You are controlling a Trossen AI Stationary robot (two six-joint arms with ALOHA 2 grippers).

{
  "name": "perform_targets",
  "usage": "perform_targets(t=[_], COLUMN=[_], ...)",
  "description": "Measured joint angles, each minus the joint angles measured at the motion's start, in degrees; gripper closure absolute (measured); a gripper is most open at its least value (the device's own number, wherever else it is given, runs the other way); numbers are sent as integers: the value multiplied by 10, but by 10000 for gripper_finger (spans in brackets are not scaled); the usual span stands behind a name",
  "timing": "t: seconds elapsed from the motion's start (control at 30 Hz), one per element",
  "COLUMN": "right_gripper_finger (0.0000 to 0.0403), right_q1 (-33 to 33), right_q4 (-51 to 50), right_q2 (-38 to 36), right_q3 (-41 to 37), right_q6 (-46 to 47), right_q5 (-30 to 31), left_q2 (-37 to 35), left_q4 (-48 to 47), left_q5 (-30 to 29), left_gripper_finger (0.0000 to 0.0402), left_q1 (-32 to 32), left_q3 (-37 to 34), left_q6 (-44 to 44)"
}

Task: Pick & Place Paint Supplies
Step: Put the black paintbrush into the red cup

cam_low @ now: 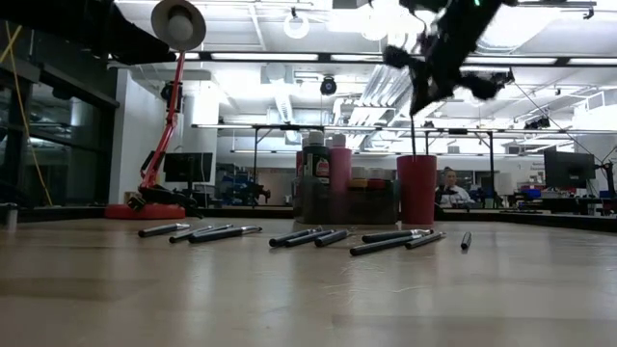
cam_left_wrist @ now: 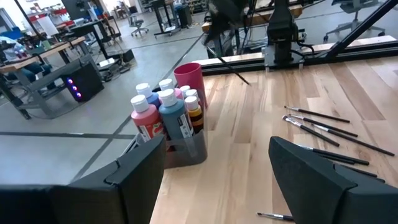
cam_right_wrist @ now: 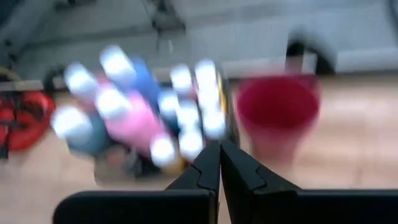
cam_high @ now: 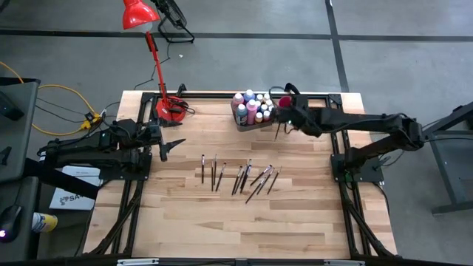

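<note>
Several paint bottles (cam_high: 251,108) with white caps stand in a grey bin (cam_high: 242,123) at the table's far middle. A red cup (cam_high: 284,101) stands right beside it. Several thin dark paintbrushes (cam_high: 238,177) lie loose on the wood at mid-table. My right gripper (cam_low: 421,82) hangs above the cup and the bin's right end, shut on one paintbrush (cam_low: 415,130). In the right wrist view, which is blurred, its fingertips (cam_right_wrist: 219,148) are together over the bottles and the cup. My left gripper (cam_high: 171,146) waits open at the table's left side. My right gripper pinches a paintbrush by its upper end (cam_low: 415,104) between its two shut fingers, coming from above and slanting down. The brush hangs below the fingers, clear of the table. Its lower end (cam_left_wrist: 246,81) points down beside the red cup.
A red desk lamp stands with its base (cam_high: 171,108) at the far left of the table and its head (cam_high: 139,15) raised beyond the far edge. Black frame rails (cam_high: 332,100) run along the far right. Bare wood lies toward the near edge.
</note>
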Motion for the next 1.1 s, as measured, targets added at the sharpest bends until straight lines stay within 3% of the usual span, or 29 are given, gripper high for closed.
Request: perform_targets(t=[0.23,0.43,0.67,1.1], right_gripper_finger=[399,399,399,399], right_q1=[-21,-60,-104,-112], right_q4=[74,115,112,98], right_q2=[-11,-2,42,111], right_q3=[62,65,65,65], right_q6=[-200,-293,-302,-285], right_q5=[144,187,170,149], left_q2=[0,0,0,0], left_q4=[0,0,0,0], left_q5=[0,0,-1,-2], left_gripper_finger=[124,124,124,124], left_q1=[0,0,0,0], left_q3=[0,0,0,0], left_q6=[-11,-13,-13,-14])
